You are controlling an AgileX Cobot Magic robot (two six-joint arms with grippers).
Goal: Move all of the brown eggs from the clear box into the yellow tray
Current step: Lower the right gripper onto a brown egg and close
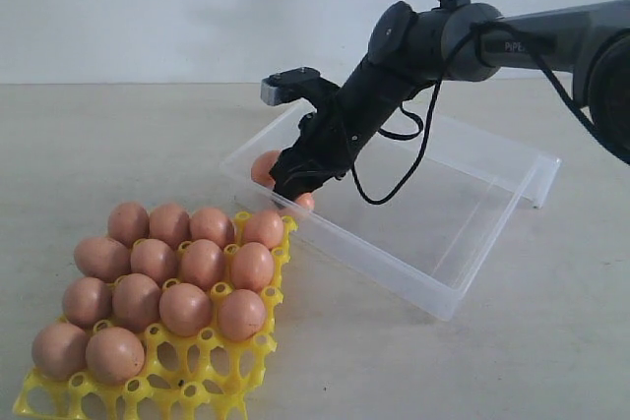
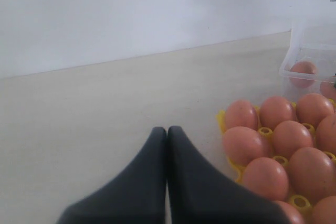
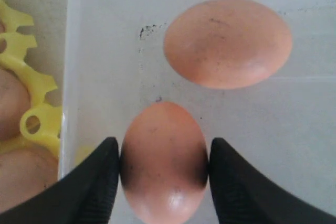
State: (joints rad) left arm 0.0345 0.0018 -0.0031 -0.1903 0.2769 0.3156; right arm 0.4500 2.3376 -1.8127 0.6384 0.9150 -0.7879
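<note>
In the near-left corner of the clear box (image 1: 433, 272), my right gripper (image 1: 295, 187) reaches down. Its two black fingers press both sides of a brown egg (image 3: 164, 161) that rests on the box floor (image 3: 105, 51). A second brown egg (image 3: 228, 43) lies loose just beyond it, also visible from outside (image 1: 263, 166). Next to the box, the yellow tray (image 1: 202, 381) holds several brown eggs (image 1: 202, 263) in its far rows, and its near cups are bare. My left gripper (image 2: 167, 129) is shut and holds nothing, well above the table beside the tray (image 2: 224, 120).
The box's clear wall stands on the far right side. The dark right arm (image 1: 433, 41) and its looping cable (image 1: 394, 179) hang over the box. A pale wall stands behind the table.
</note>
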